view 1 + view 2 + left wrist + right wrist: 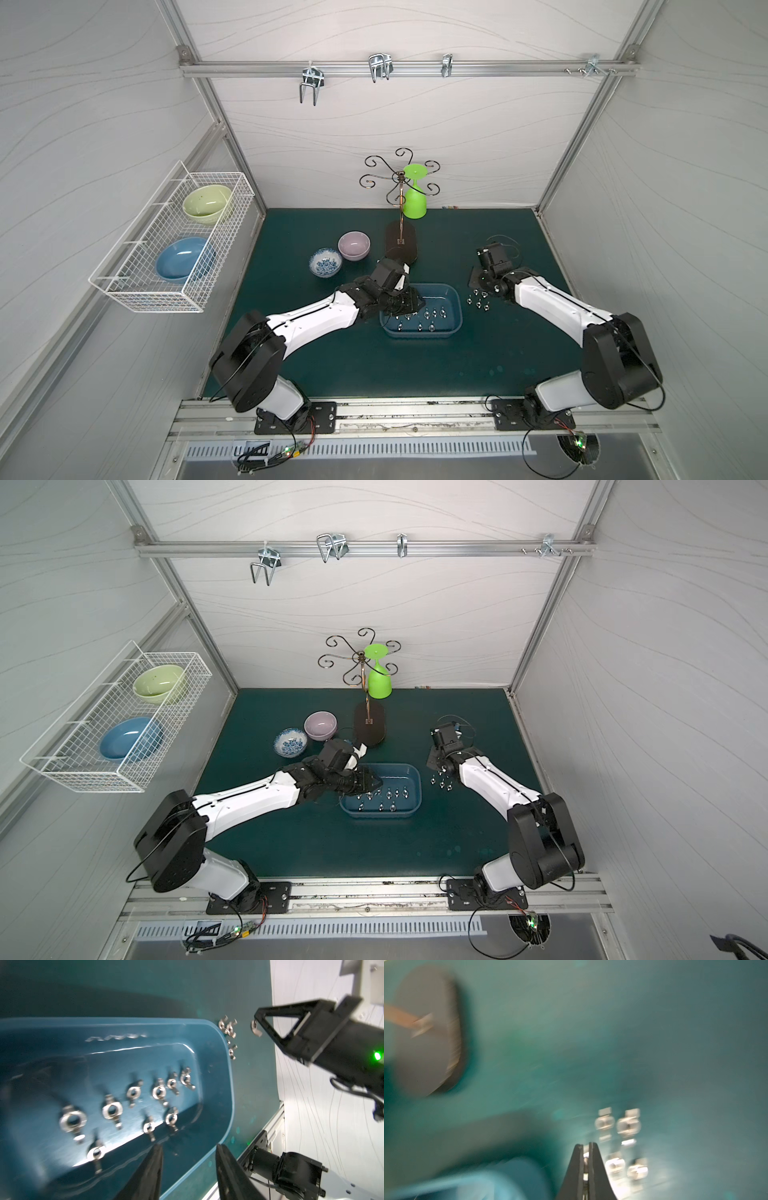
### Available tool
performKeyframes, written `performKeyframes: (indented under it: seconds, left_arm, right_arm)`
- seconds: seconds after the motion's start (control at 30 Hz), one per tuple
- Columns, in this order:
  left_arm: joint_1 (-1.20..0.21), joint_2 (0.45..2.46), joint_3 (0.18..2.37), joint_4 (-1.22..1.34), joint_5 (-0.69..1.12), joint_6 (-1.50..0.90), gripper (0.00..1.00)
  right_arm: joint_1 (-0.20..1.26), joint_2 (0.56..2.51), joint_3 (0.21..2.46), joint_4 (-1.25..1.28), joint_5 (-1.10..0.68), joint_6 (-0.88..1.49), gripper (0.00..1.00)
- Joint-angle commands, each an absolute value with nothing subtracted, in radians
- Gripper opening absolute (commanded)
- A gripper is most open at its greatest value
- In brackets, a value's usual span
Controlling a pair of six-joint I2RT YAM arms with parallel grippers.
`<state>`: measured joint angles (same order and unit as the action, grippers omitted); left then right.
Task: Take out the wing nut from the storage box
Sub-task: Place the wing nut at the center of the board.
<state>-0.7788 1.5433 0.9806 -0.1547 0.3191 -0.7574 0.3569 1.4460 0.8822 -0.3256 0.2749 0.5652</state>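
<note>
While right gripper [586, 1146] hangs over mat [332, 365] just beside storage box [460, 309], pads pressed together and seemingly pinching wing nut [256, 1029] at tip, left gripper [189, 1147] hovers over box end nearest own arm, jaws spread, nothing between; loose pile [478, 301] already out on mat; other nuts [159, 1092] lie on box floor. Step, as judged: drop-off right, fresh pick left. Next: right opens over pile; left descends, straddles one wing, clear of wall.

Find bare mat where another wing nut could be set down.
Widest: between the storage box and the front rail. Also the far right corner behind the right gripper. Crowded: the loose wing nuts between box and gripper, and the bowls by the left arm.
</note>
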Motion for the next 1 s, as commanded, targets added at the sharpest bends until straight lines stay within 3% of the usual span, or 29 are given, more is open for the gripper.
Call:
performKeyframes:
  seconds: [0.0,0.4,0.83,0.97]
  left_arm:
    - [-0.823,1.595,1.064,-0.105,0.365,-0.73,0.45]
    - [-0.909,1.746,1.193,-0.101,0.441,-0.721,0.45]
    - [-0.91,1.733,1.184,-0.133,0.441,-0.707,0.46]
    - [-0.91,1.726,1.175,-0.13,0.44,-0.709,0.45]
  right_arm:
    - [0.288,1.435,0.812,-0.283,0.22,0.556,0.0]
    - [0.182,1.51,0.756,-0.235,0.161,0.581,0.0]
    - [0.15,1.548,0.731,-0.207,0.149,0.58,0.0]
    - [0.151,1.552,0.733,-0.209,0.148,0.574,0.05]
